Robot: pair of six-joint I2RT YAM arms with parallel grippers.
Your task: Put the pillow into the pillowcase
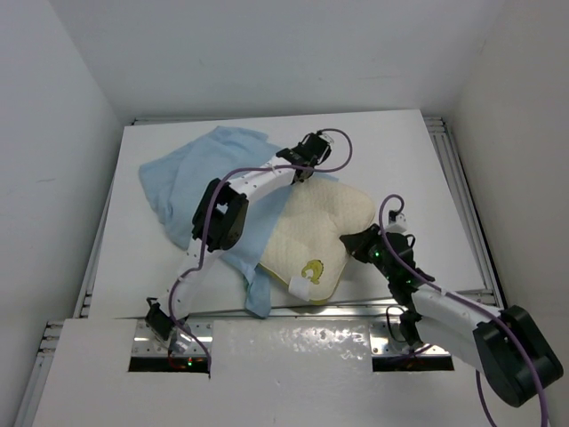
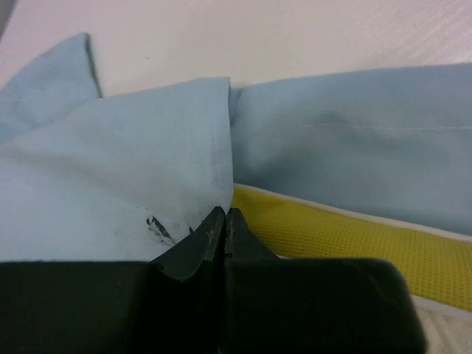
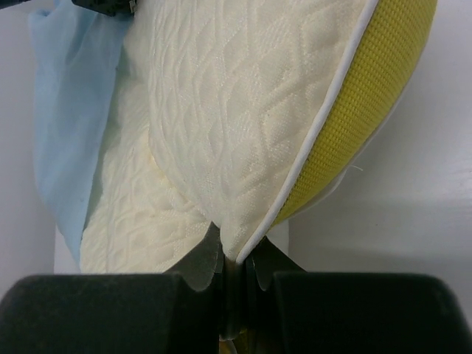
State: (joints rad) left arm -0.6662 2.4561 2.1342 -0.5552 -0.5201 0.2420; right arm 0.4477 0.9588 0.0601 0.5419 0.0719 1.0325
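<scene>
Mostly the pillow [image 1: 316, 236] is lying bare on the table [image 1: 400, 160], the blue pillowcase [image 1: 191, 173] only lapping its left and far edges, so nearly all the stuffing is looking left to do. I am counting one pillow, one pillowcase, two grippers: the left gripper [image 2: 225, 215] is pinching the case's hem, the right gripper [image 3: 236, 251] is nipping the pillow's piped edge

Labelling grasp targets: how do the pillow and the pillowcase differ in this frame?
Build: the pillow is thick, quilted cream with a yellow side band; the pillowcase is thin, floppy light blue cloth.
Pose: the pillow holds its shape; the pillowcase is crumpled to its left.
Grip: the right gripper is shut on the pillow's edge; the left gripper seems to pinch the pillowcase hem.
Shared: both rest on the table, overlapping.
</scene>
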